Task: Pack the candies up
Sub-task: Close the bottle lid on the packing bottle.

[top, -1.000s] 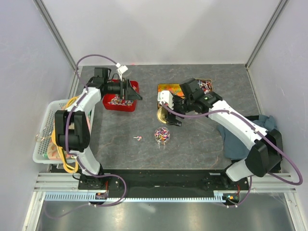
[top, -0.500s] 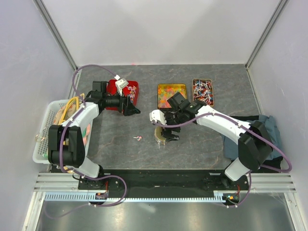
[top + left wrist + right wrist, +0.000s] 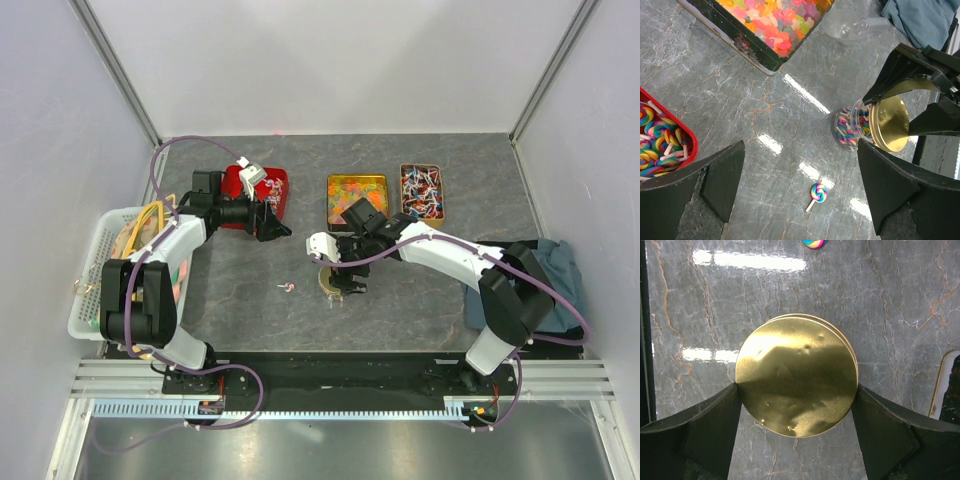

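Hovering over the worktop (image 3: pixel 765 100) with jaws wide apart, my left pincer (image 3: pixel 800 150) grips nothing, red tray (image 3: pixel 690 145) just beside it, so nothing braces the jar (image 3: pixel 840 120). One lollipop (image 3: pixel 818 193) lies loose near the jar and could get left out. The candies (image 3: pixel 852 126) sit inside the jar. My right pincer (image 3: pixel 797 390) is clamped on the gold lid (image 3: pixel 796 365), which looks tilted and off-centre over the mouth; pressing down now could jam it crooked or tip the jar and spill everything
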